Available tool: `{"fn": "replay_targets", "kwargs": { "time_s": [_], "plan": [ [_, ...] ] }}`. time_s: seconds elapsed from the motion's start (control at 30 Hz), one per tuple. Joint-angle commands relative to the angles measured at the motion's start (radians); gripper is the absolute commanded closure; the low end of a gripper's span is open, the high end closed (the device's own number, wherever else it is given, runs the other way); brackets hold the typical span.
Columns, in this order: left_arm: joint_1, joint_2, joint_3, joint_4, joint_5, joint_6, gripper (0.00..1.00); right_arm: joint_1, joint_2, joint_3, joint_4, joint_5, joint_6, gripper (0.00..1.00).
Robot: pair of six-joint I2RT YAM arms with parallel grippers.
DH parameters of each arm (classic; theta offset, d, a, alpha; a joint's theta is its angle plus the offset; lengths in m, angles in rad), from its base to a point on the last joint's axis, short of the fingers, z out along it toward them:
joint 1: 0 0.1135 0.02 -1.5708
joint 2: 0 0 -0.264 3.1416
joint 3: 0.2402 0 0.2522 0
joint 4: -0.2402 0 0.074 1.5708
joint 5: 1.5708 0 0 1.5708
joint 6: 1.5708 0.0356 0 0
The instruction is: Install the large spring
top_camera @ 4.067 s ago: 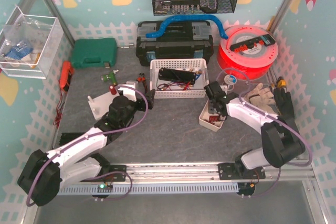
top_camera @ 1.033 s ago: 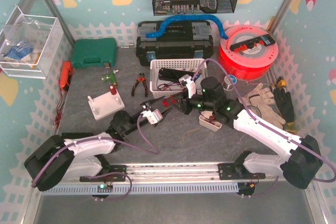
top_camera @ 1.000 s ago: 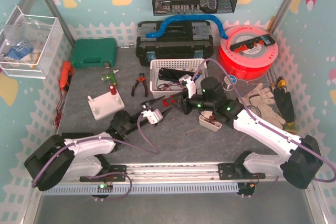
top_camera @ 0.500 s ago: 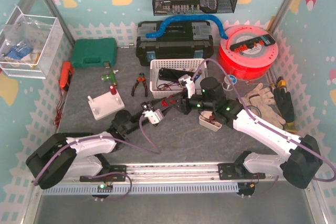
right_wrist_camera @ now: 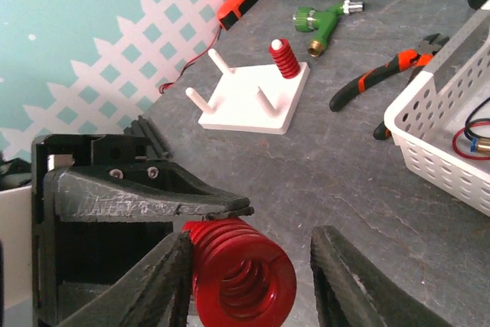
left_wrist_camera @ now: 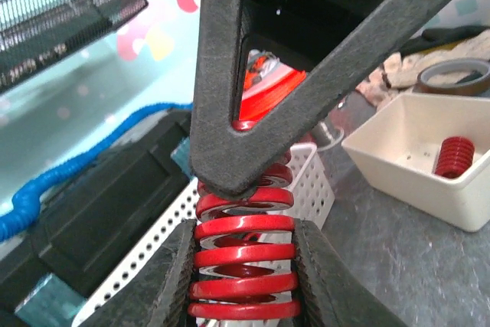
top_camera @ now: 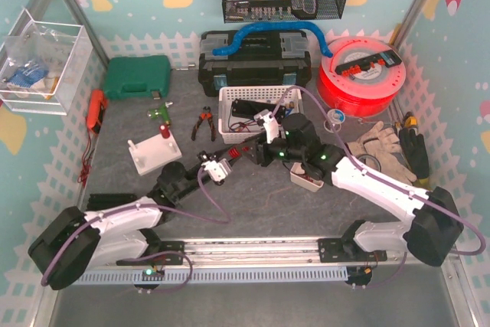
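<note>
The large spring, a fat red coil, is clamped between the two fingers of my left gripper. In the top view the spring hangs above the table centre, where both grippers meet. My right gripper stands open around the spring's other end: its left finger lies against the coil and its right finger is well clear. The white peg base lies beyond, with a small red spring on one peg. From above, the base sits left of my left gripper.
A white tray holding another red spring sits to the right. A white basket, pliers and a green fitting lie behind. A black toolbox, a red spool and gloves stand farther off.
My left gripper has closed onto the large spring. My right gripper, shut on it a second ago, has opened. Both grippers have moved a long way, the right one also upward.
</note>
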Motion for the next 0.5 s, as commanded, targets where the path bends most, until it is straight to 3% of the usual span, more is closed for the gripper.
{"fn": "replay_targets", "kwargs": {
  "time_s": [0.0, 0.13, 0.23, 0.47],
  "plan": [
    [0.000, -0.077, 0.003, -0.036, 0.000, -0.039, 1.00, -0.028, 0.061, 0.038, -0.068, 0.212, -0.042, 0.53],
    [0.008, -0.091, 0.057, -0.196, -0.070, -0.156, 1.00, -0.027, 0.046, 0.060, -0.063, 0.255, -0.226, 0.39],
    [0.033, -0.109, 0.088, -0.299, -0.066, -0.321, 1.00, -0.024, 0.032, 0.029, 0.013, 0.300, -0.467, 0.33],
    [0.081, -0.161, 0.216, -0.608, 0.020, -0.658, 1.00, 0.021, 0.018, -0.238, 0.482, 0.317, -1.065, 0.28]
  ]
}}
